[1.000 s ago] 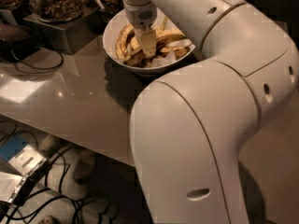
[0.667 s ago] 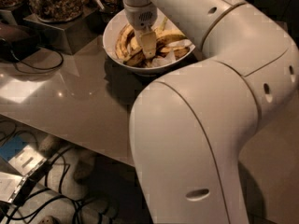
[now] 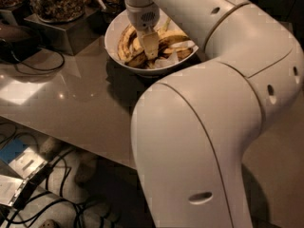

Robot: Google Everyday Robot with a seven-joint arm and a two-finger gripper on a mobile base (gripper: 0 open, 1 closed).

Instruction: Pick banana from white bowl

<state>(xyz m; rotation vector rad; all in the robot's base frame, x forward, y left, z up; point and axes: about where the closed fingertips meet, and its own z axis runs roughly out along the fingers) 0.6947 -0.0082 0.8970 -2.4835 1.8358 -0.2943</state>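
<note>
A robot arm reaches down into the white bowl (image 3: 110,41), its gripper (image 3: 149,47) lowered among the piled fruit at the bowl's centre; whether it is spread or clamped cannot be told. The banana (image 3: 124,42), long and brown-blotched, curves along the bowl's left inner wall, just beside the gripper. A jar of nuts (image 3: 56,1) stands left of the bowl.
</note>
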